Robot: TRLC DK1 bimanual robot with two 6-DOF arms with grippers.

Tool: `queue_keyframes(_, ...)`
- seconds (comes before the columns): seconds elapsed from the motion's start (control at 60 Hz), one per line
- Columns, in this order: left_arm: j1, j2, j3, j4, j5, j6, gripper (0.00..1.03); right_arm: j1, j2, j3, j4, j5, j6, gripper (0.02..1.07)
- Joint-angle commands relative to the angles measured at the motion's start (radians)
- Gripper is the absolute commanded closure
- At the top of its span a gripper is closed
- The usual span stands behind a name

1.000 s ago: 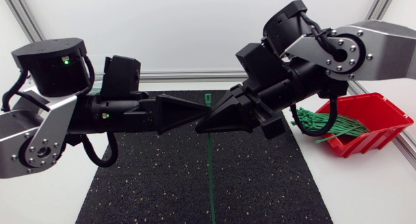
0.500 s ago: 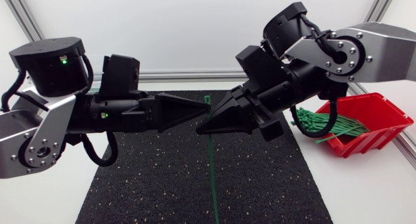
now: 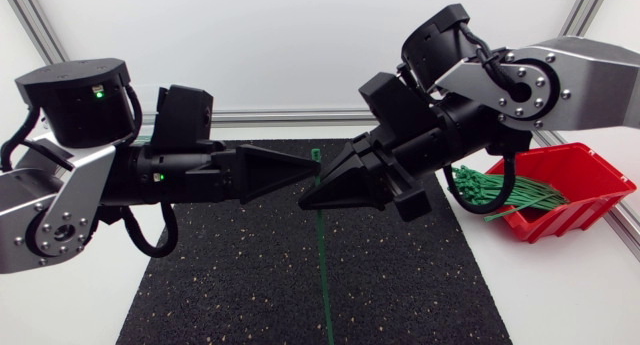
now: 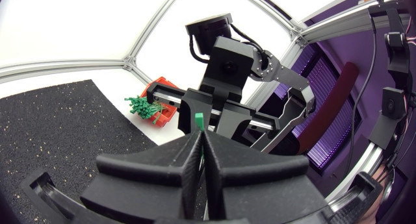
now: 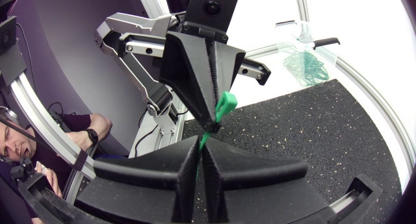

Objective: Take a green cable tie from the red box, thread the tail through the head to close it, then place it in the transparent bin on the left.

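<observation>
Left gripper, right gripper, clamping cable tie

The white table carries a black speckled mat at its middle. A red box of green cable ties sits beside the mat's right edge. A transparent bin sits off its left edge.

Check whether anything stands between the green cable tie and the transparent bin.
Only my left arm seems to lie that way. The left gripper and right gripper hold the cable tie over the mat; the bin beyond it looks largely hidden by that arm.
</observation>
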Motion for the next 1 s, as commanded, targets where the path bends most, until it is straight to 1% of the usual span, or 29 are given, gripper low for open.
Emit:
queue_keyframes(0.0, 0.034, -0.018, 0.025, -0.026, 0.006, 0.0, 0.99, 0.001, -0.036, -0.039, -0.007, -0.005, 0.019, 0.88)
queue_keyframes(0.1, 0.041, -0.032, 0.034, -0.047, 0.014, 0.0, 0.99, -0.008, -0.055, -0.054, -0.005, -0.002, 0.014, 0.79)
queue_keyframes(0.233, 0.043, -0.054, 0.04, -0.072, 0.017, 0.001, 0.99, -0.016, -0.069, -0.074, -0.016, 0.017, 0.005, 0.5)
queue_keyframes(0.3, 0.049, -0.067, 0.043, -0.079, 0.025, 0.001, 0.99, -0.017, -0.075, -0.079, -0.041, 0.028, -0.027, 0.39)
queue_keyframes(0.383, 0.072, -0.077, 0.048, -0.081, 0.045, 0.001, 0.99, -0.025, -0.079, -0.087, -0.056, 0.063, -0.067, 0.31)
queue_keyframes(0.467, 0.097, -0.083, 0.049, -0.081, 0.066, 0.008, 0.99, -0.056, -0.082, -0.096, -0.059, 0.089, -0.112, 0.19)
queue_keyframes(0.517, 0.11, -0.086, 0.049, -0.082, 0.074, 0.012, 0.99, -0.071, -0.085, -0.103, -0.062, 0.118, -0.149, 0.13)
queue_keyframes(0.617, 0.132, -0.086, 0.057, -0.104, 0.08, 0.032, 0.99, -0.097, -0.107, -0.111, -0.062, 0.166, -0.175, 0.11)
queue_keyframes(0.683, 0.155, -0.075, 0.066, -0.112, 0.091, 0.038, 0.99, -0.114, -0.115, -0.111, -0.078, 0.241, -0.175, 0.06)
queue_keyframes(0.733, 0.175, -0.061, 0.078, -0.116, 0.105, 0.038, 0.99, -0.132, -0.118, -0.108, -0.116, 0.264, -0.211, 0.06)
queue_keyframes(0.8, 0.198, -0.046, 0.091, -0.122, 0.111, 0.05, 0.99, -0.168, -0.121, -0.113, -0.12, 0.268, -0.225, 0.06)
queue_keyframes(0.917, 0.228, -0.026, 0.104, -0.125, 0.126, 0.058, 0.99, -0.206, -0.119, -0.111, -0.122, 0.313, -0.219, 0.06)
queue_keyframes(0.983, 0.247, -0.021, 0.106, -0.127, 0.134, 0.061, 0.99, -0.209, -0.122, -0.117, -0.113, 0.374, -0.208, 0.06)
